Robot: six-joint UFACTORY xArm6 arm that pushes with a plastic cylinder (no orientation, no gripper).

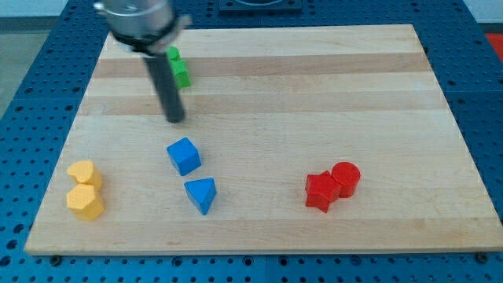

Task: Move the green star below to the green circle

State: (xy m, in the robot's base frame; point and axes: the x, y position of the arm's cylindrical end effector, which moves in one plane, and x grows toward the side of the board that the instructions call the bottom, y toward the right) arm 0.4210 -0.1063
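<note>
In the upper left of the frame, my tip (174, 119) is seen just below a partly hidden green block (179, 69) on the bench (314, 86); no grasping end effector is shown.

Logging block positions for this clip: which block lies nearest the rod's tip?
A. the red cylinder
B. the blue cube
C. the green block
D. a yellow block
B: my tip sits just above the blue cube, closer than the green block near the view's top.
</note>
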